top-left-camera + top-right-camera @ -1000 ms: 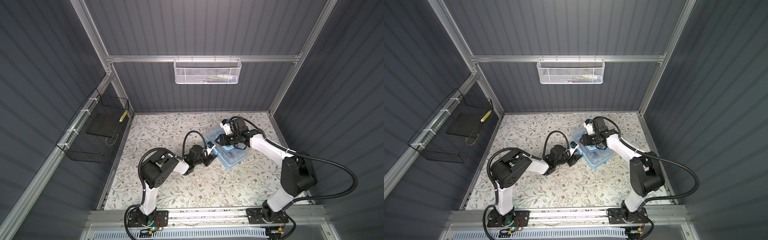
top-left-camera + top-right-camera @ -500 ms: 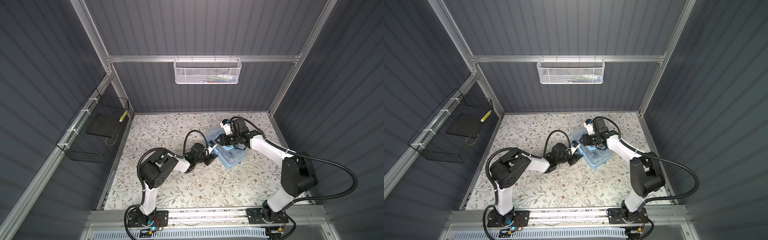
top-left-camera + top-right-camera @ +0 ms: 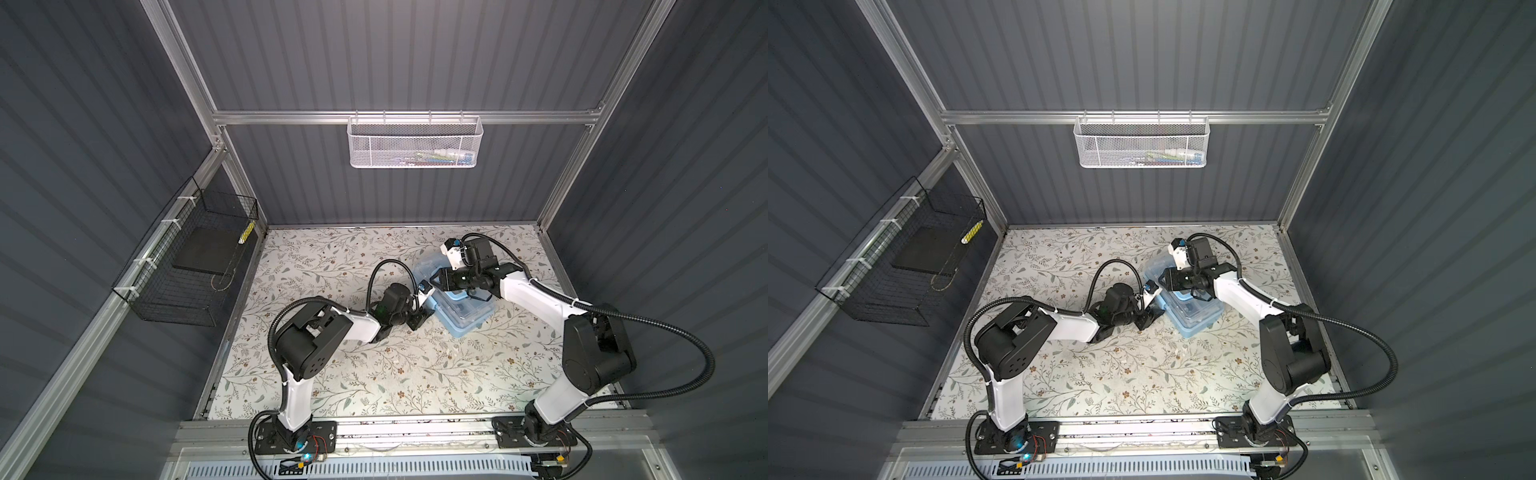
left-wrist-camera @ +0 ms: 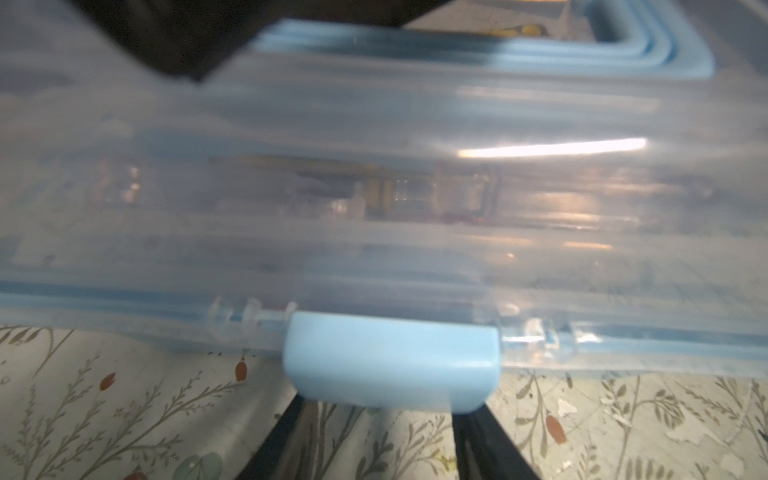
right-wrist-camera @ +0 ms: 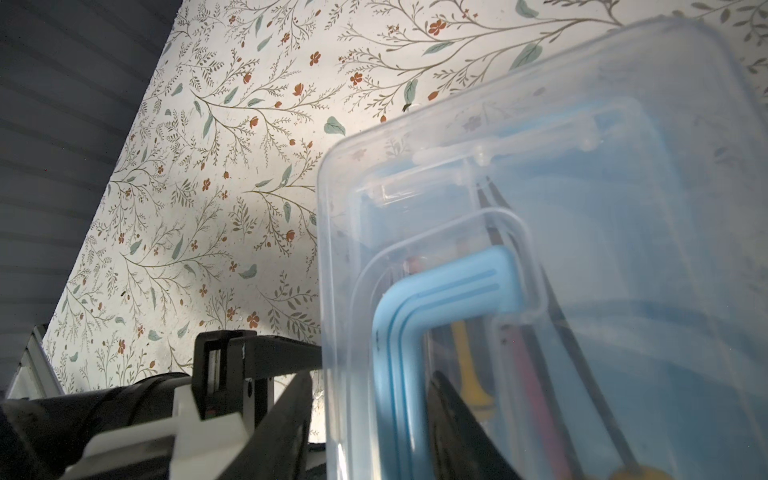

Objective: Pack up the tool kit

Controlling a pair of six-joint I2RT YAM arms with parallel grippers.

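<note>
Here's the left gripper (image 3: 423,314), jaws closed on the latch (image 4: 390,365) of the tool kit (image 3: 471,322); the right gripper (image 3: 437,277), jaws apart, straddles the handle (image 5: 415,324).

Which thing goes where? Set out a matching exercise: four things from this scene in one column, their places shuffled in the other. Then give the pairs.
Things
1. tool kit box
2. white mesh basket
3. black wire basket
4. blue latch

Places
A. hung on the left wall
B. lying on the floral table, between the two arms
C. on the long side edge of the box
D. hung from the back rail

Pairs: 1-B, 2-D, 3-A, 4-C
</note>
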